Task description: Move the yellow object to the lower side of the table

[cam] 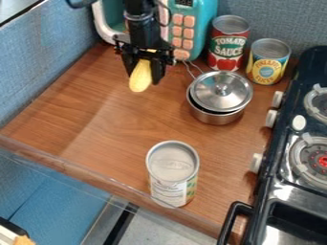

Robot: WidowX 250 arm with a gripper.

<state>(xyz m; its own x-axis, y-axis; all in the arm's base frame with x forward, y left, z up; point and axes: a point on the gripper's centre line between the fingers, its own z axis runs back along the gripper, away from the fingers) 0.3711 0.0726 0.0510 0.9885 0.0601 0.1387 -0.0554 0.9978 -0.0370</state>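
The end effector (145,75) is gripping the yellow object (140,83) and hiding its upper end, above the surface (96,112) toward its far edge. The arm is partly covering a teal appliance (207,24). A lidded pot (216,116) is sitting near; a can (172,167) is standing by the near edge. The object is hanging rounded-tipped, slightly tilted.

The yellow object (140,78), smooth-looking and elongated with a rounded lower end, hangs nearly upright in the claw (144,77), its top partly hidden, over the surface's (96,115) upper part.
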